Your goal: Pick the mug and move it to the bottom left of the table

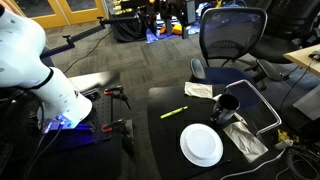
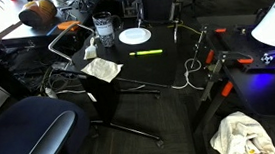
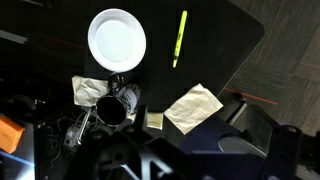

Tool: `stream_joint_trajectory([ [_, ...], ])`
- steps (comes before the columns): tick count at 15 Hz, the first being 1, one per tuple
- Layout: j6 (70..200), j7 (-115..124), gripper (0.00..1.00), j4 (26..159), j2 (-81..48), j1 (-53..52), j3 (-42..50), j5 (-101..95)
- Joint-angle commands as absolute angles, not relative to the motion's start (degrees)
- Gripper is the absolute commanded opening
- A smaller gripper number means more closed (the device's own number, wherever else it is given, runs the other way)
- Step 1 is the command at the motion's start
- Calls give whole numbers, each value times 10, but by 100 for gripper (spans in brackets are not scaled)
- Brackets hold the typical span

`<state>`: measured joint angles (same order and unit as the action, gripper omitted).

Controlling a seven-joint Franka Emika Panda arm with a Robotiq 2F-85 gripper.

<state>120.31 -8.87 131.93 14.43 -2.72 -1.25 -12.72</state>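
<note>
In an exterior view, your table carries the plate nearest you. Mug behind it, to the right. Marker left of mug. Napkin at far edge. Chair beyond the table.

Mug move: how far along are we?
Done: nothing; the mug stands on the table near the white plate, nothing gripping it. In hand: at most the approach; the arm sits off the table's edge, well away from the mug. Left: reach, grasp, lift, carry to the bottom-left area, release.
</note>
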Motion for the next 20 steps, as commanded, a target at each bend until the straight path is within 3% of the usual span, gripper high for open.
stream_joint_trajectory([
  [1, 1192, -123, 100, 1257, 67, -24, -3, -113],
  [10, 1229, -100, 100, 1256, 50, -18, -2, -124],
  [20, 1367, -140, 100, 1171, -114, 24, 29, -135],
])
